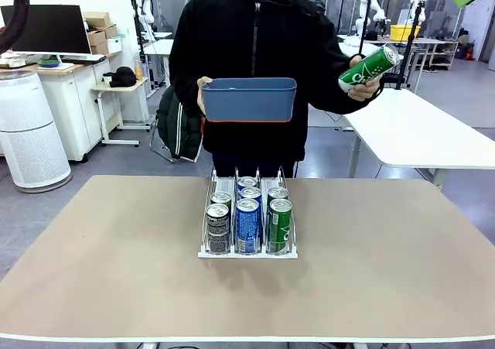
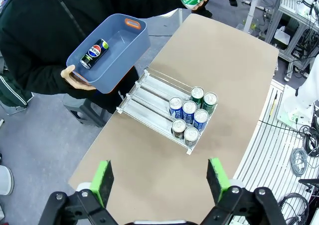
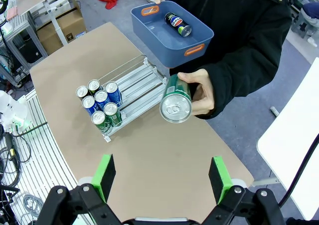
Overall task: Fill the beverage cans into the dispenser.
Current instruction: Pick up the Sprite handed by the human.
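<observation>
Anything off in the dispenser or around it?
Nothing stands out. Seven cans stand upright in the dispenser, none tipped or spilled. The person holds a blue bin with one black can lying inside, and a green can.

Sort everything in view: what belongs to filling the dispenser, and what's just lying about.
Belongs to the job:
dispenser
seven cans in its lanes
green can in the person's hand
black can in the blue bin

Just lying about:
air purifier
monitor
cardboard boxes
black cap
yellow crate
</observation>
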Robot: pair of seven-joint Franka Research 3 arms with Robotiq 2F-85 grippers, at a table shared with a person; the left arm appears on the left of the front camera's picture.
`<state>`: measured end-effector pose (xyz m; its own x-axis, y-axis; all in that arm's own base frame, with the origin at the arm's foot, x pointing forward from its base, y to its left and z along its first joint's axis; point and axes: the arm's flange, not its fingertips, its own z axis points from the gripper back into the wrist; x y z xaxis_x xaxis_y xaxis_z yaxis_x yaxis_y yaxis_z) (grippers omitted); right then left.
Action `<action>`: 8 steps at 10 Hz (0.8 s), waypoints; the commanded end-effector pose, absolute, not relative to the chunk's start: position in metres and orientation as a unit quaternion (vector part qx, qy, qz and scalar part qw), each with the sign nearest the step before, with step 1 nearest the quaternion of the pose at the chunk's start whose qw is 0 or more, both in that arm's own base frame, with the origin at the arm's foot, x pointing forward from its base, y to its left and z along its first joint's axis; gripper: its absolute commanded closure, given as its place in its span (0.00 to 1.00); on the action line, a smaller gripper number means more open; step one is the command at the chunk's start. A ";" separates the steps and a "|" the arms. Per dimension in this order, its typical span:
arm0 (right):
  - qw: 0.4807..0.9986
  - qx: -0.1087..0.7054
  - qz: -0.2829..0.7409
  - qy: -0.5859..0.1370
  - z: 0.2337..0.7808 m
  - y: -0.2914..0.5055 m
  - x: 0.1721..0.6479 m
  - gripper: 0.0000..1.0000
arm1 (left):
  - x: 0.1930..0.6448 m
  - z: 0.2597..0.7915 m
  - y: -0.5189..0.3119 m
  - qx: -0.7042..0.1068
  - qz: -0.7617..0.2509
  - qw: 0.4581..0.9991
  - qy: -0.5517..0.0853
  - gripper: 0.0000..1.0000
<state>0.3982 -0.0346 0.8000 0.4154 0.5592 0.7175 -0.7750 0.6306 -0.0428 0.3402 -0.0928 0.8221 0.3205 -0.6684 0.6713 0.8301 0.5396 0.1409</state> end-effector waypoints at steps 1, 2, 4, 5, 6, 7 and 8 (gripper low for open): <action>0.828 0.149 0.404 -0.360 0.800 -0.034 0.397 0.00 | 0.340 0.823 -0.092 -0.115 -0.464 0.804 -0.353 0.00; 0.828 0.149 0.404 -0.360 0.800 -0.034 0.397 0.00 | 0.340 0.823 -0.092 -0.115 -0.464 0.804 -0.353 0.00; 0.828 0.149 0.404 -0.360 0.800 -0.034 0.397 0.00 | 0.340 0.823 -0.092 -0.115 -0.464 0.804 -0.353 0.00; 0.828 0.149 0.404 -0.360 0.800 -0.034 0.397 0.00 | 0.340 0.823 -0.092 -0.115 -0.464 0.804 -0.353 0.00; 0.828 0.149 0.404 -0.360 0.800 -0.034 0.397 0.00 | 0.340 0.823 -0.092 -0.115 -0.464 0.804 -0.353 0.00; 0.828 0.149 0.404 -0.360 0.800 -0.034 0.397 0.00 | 0.340 0.823 -0.092 -0.115 -0.464 0.804 -0.353 0.00; 0.828 0.149 0.404 -0.360 0.800 -0.034 0.397 0.00 | 0.340 0.823 -0.092 -0.115 -0.464 0.804 -0.353 0.00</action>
<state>0.3982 -0.0346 0.8000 0.4154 0.5592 0.7175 -0.7750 0.6306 -0.0428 0.3402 -0.0928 0.8221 0.3205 -0.6684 0.6713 0.8301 0.5396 0.1409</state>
